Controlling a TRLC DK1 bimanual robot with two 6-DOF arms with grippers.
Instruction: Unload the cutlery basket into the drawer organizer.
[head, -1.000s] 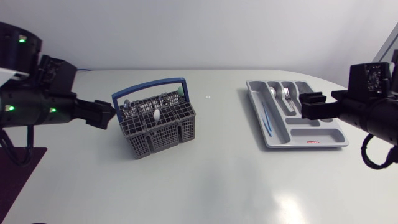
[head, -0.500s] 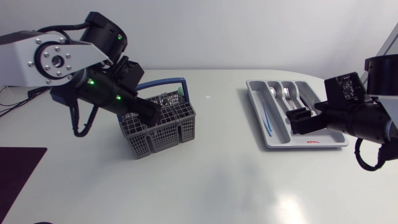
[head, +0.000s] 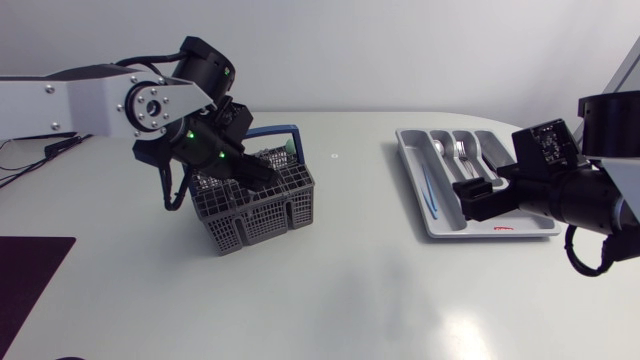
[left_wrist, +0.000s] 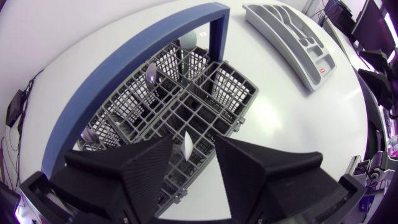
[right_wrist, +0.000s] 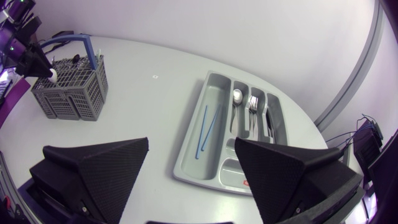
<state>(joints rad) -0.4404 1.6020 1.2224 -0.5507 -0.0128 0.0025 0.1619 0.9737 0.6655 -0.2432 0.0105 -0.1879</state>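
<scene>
Partly done: spoon, forks, chopsticks lie in the drawer organizer (cutlery basket holds more); left pincer and right pincer gape empty.

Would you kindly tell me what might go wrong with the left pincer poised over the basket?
1. The open left pincer is close beside the blue handle; a careless lift could catch it and tip the basket.
2. Its broad fingers straddle a white utensil among narrow dividers, so they may jam on the grid or miss the grasp.
3. The basket is probably light, so a snagged utensil might drag it along.
</scene>
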